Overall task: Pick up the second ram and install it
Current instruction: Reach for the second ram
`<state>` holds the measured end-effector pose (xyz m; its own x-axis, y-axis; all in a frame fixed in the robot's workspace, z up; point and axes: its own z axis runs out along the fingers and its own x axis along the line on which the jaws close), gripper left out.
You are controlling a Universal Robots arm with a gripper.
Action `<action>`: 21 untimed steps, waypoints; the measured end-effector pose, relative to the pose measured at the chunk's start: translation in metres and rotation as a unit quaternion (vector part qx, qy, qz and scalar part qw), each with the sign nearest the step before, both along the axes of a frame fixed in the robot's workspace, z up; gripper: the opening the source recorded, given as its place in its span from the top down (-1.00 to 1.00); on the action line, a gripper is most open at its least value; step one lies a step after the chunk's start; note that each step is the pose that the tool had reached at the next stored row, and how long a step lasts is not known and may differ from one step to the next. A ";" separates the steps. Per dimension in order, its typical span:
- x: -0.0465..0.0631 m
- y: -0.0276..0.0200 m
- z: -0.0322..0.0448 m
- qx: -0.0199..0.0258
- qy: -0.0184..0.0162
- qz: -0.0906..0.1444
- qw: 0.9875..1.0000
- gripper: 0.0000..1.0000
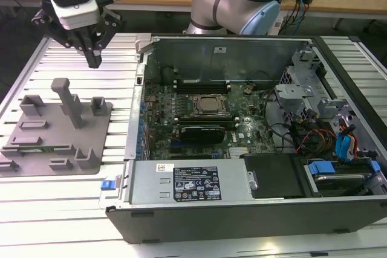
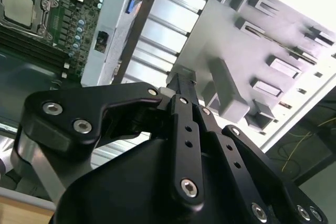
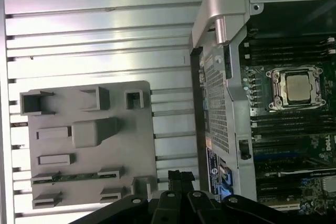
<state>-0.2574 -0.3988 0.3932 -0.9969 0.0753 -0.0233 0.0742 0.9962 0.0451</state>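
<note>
A thin green stick, the second ram [image 3: 68, 177], lies flat in a slot of the grey tray [image 3: 136, 129] between two raised blocks. In the exterior view the ram [image 1: 37, 148] sits near the tray's [image 1: 54, 134] front left part. My gripper [image 1: 94, 61] hangs above the tray's far side, well apart from the ram. Its black fingers are pressed together with nothing between them. Both wrist views show the gripper [image 2: 181, 80] [image 3: 181, 177] over the ribbed table between the tray and the case.
The open computer case [image 1: 242, 203] lies to the exterior view's right of the tray, its motherboard [image 1: 242, 125] and processor socket [image 1: 208, 105] exposed. A tall upright block [image 1: 69, 101] rises from the tray. Cables and drive bays crowd the case's right end.
</note>
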 end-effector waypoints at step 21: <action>-0.057 0.0000 0.0000 0.000 0.000 0.000 1.000 0.84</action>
